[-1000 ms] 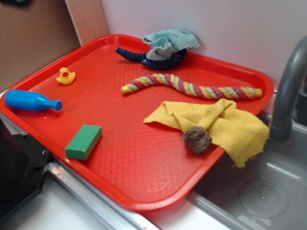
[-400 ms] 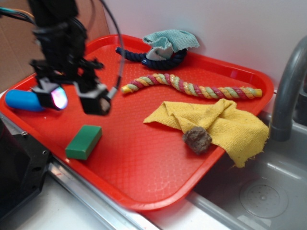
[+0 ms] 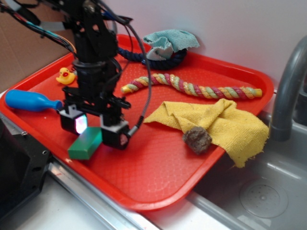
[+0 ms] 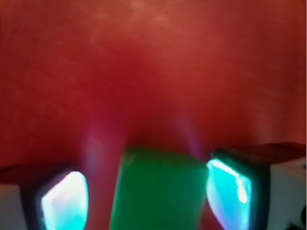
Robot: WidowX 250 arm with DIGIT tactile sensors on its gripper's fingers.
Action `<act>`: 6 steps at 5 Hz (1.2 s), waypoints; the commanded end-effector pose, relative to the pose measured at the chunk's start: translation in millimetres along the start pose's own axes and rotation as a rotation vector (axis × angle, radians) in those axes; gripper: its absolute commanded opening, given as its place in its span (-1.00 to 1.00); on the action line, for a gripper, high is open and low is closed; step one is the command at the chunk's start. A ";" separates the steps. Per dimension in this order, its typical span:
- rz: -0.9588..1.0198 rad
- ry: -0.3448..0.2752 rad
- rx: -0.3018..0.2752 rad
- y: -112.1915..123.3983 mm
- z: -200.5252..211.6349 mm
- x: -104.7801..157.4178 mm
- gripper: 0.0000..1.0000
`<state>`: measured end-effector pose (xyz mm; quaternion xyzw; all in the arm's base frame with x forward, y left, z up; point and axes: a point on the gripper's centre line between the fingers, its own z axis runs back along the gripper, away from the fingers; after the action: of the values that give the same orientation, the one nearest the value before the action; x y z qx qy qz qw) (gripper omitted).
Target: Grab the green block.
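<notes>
Tray [image 3: 158, 182]: red, you see it beside the sink.
On it: green block [image 3: 85, 143], blue bottle [image 3: 29, 100], duck [image 3: 65, 75], ropes, cloths.

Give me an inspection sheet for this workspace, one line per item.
Surface: red tray on a counter.
Job's things: green block near the front left edge, flat.
Clutter: blue bottle, duck, striped rope, dark rope, teal cloth, yellow cloth, brown lump.
Grippers: end effector open, astride the block.
Cables: black cable on the arm.
Surroundings: sink, faucet, wall.
</notes>
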<state>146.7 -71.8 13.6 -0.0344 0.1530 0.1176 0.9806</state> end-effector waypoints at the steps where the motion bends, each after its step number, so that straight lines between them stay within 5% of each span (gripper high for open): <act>1: -0.050 -0.007 -0.026 -2.1 3.8 -19.9 1.00; 2: -0.068 -0.018 -0.017 -5.4 5.8 -22.0 -1.00; 4: -0.182 -0.109 -0.007 5.0 39.3 -18.6 -1.00; 5: -0.319 -0.372 0.139 36.8 95.4 -18.2 -1.00; 6: -0.295 -0.540 0.201 60.9 146.0 -38.2 -1.00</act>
<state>142.8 -6.4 156.4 0.0700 -0.0943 -0.0434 0.9921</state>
